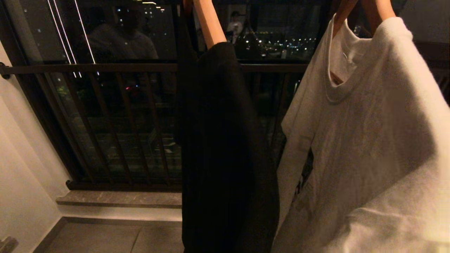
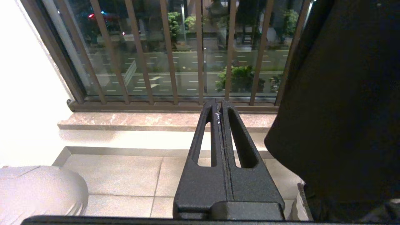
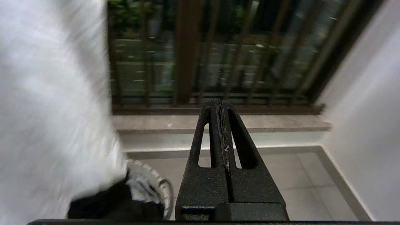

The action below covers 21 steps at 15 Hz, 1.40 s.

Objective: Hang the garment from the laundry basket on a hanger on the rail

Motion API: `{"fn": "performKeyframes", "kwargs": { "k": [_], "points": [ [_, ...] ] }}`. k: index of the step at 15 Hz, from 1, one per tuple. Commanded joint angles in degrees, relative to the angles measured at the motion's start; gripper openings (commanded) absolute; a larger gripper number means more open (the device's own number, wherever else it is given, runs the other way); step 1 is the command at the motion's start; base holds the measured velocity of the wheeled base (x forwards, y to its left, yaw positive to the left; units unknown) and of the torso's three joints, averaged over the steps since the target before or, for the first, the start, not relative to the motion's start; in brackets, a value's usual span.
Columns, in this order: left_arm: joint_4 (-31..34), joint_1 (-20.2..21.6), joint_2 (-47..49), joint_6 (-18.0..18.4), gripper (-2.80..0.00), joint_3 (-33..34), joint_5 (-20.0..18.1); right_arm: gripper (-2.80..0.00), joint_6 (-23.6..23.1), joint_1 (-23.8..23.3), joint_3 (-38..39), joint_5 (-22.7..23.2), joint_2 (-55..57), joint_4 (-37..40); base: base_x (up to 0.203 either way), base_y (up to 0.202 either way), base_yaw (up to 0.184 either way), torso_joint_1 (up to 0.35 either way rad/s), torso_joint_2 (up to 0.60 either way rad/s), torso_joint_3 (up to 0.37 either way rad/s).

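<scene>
From my remote station, the head view shows two garments already up on wooden hangers in front of the dark barred window railing. A black garment hangs down the centre of the frame from a pale wooden hanger whose arm slants in from the top edge. Just to its right, filling the right side of the frame, a white T-shirt hangs on a second wooden hanger, its collar open toward me at upper right. The tops of both hangers run out of the frame, so I cannot see what they hook onto. A grey stone sill runs under the railing at lower left, with floor tiles below it. Neither arm shows in this view.

In the left wrist view, the left gripper has its two black fingers pressed together with nothing between them, pointing at the sill at centre frame, the black garment hanging along the right edge.

In the right wrist view, the right gripper is likewise closed flat and empty at centre frame. The white T-shirt blurs across the left half of that picture. Below it at lower left, a curved piece of the laundry basket with its black-and-white rim shows on the floor tiles, with dark and pale cloth just beside it; I cannot tell whether that cloth lies in the basket.
</scene>
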Motion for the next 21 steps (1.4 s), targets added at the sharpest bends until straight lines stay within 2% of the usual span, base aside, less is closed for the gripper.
{"fn": "performKeyframes", "kwargs": {
  "k": [1, 3, 8, 17, 21],
  "points": [
    [-0.02, 0.01, 0.05, 0.02, -2.8, 0.09, 0.01, -2.8, -0.04, -0.18, 3.26, 0.78, -3.59, -0.21, 0.0, 0.0, 0.0, 0.0, 0.0, 0.0],
    [-0.02, 0.01, 0.05, 0.02, -2.8, 0.09, 0.01, -2.8, 0.9, -0.05, 4.51, 5.29, -7.27, -0.01, 0.0, 0.0, 0.0, 0.0, 0.0, 0.0],
    [-0.02, 0.01, 0.05, 0.02, -2.8, 0.09, 0.01, -2.8, 0.68, 0.07, 4.4, 9.13, -11.25, 5.55, 0.0, 0.0, 0.0, 0.0, 0.0, 0.0],
    [-0.02, 0.01, 0.05, 0.02, -2.8, 0.09, 0.01, -2.8, 0.63, 0.51, 5.08, 9.57, -11.25, 3.18, 0.0, 0.0, 0.0, 0.0, 0.0, 0.0],
    [-0.02, 0.01, 0.05, 0.02, -2.8, 0.09, 0.01, -2.8, -1.26, 0.51, 5.11, 9.57, -11.25, 3.18, 0.0, 0.0, 0.0, 0.0, 0.0, 0.0]
  ]
}}
